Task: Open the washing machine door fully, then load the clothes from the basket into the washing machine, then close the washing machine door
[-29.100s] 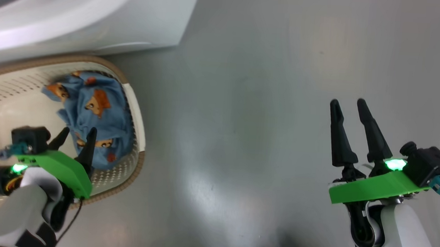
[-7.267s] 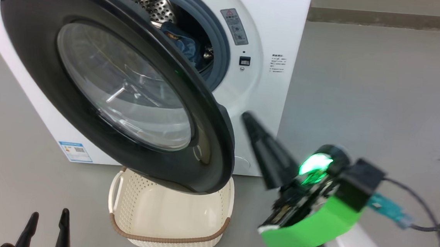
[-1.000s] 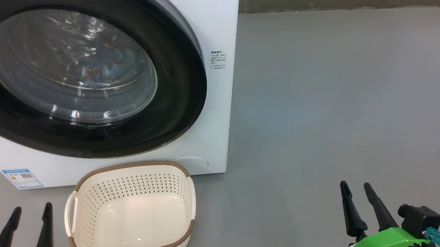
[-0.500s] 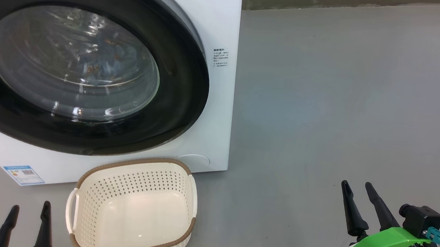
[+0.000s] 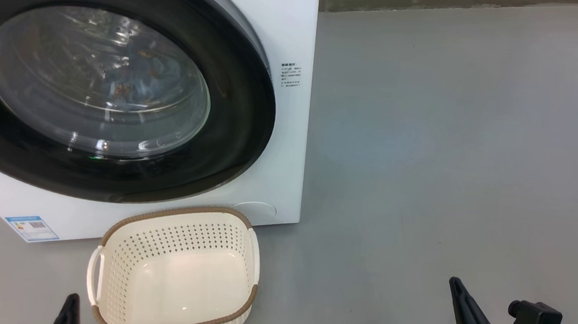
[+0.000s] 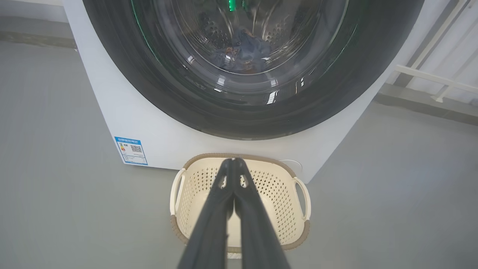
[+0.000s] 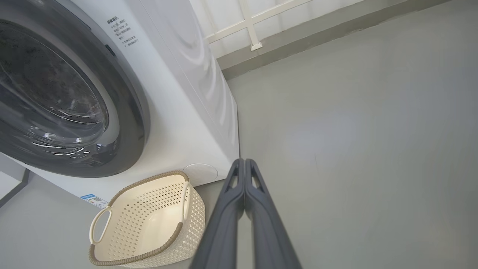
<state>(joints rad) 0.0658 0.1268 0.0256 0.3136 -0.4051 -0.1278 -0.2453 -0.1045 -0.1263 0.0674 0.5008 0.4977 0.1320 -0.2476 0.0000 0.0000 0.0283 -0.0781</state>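
Now the washing machine door [image 5: 96,82] faces outward, shut over the clothes [image 6: 244,50], the basket [image 5: 181,243] stands on the floor [image 5: 422,141] just before it, handles left and right, while left gripper [image 6: 234,161] and right gripper [image 7: 244,161], spread earlier, pinch closed.

- washing machine door [image 5: 243,128]: top and left were cut off by the head view's edge.
- clothes [image 6: 244,50]: a dim blue mass behind the glass; the print was lost in reflections.
- blue label [image 5: 31,228] and printed lines [image 5: 290,75]: too small to read.
- left gripper [image 5: 71,312]: only the tip cleared the bottom edge.
- right gripper [image 5: 458,290]: base was cut off.
- basket [image 6: 278,186]: near rim was hidden behind the left gripper in the left wrist view.
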